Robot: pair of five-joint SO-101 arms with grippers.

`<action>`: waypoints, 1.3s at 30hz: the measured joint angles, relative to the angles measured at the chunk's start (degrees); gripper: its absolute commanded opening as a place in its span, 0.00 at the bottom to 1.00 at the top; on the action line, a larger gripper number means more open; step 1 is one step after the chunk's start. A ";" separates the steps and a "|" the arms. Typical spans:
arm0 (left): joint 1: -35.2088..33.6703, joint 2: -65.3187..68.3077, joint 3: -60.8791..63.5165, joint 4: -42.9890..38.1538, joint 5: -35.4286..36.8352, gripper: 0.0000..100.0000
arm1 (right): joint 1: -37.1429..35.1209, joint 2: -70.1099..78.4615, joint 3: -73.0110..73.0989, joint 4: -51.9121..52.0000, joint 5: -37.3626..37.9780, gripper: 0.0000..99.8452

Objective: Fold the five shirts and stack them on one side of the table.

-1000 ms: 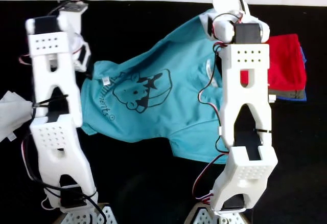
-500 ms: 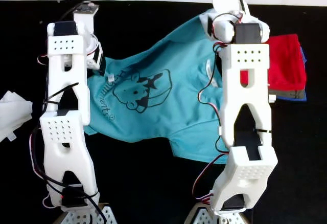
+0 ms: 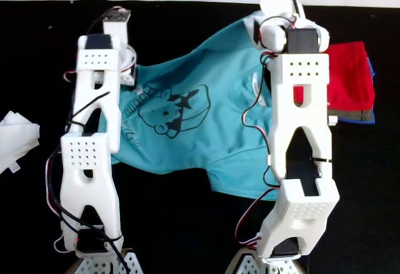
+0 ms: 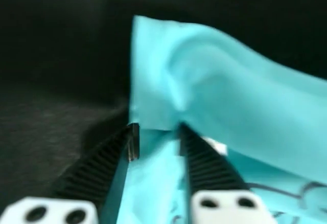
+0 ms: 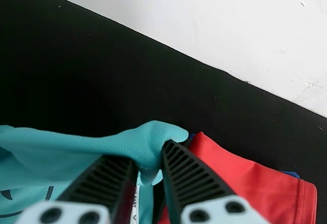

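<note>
A teal shirt [image 3: 187,124] with a dark animal print lies spread on the black table [image 3: 187,230] between my two arms. My left gripper [image 4: 156,132] is closing on the teal shirt [image 4: 230,101] at its far left edge, seen in the high view at the left gripper [image 3: 125,67]. My right gripper [image 5: 148,155] is shut on a bunched corner of the teal shirt [image 5: 102,150] at the far right, under the right arm's wrist [image 3: 281,33]. A folded red shirt [image 3: 350,77] tops a stack at the right; the red shirt [image 5: 235,183] lies just beyond the right gripper.
A crumpled white shirt [image 3: 15,139] lies at the table's left edge. Dark and blue folded layers [image 3: 356,116] sit under the red shirt. A pale floor [image 5: 230,24] runs beyond the table's far edge. Bare black cloth fills the near middle between the arm bases.
The left arm has swung right, away from the white shirt, dragging the teal shirt's left edge inward. The right arm has kept still.
</note>
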 measured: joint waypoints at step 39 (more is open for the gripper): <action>-0.09 -32.88 30.59 -1.85 5.54 0.19 | -4.22 -15.56 -0.09 32.53 0.00 0.01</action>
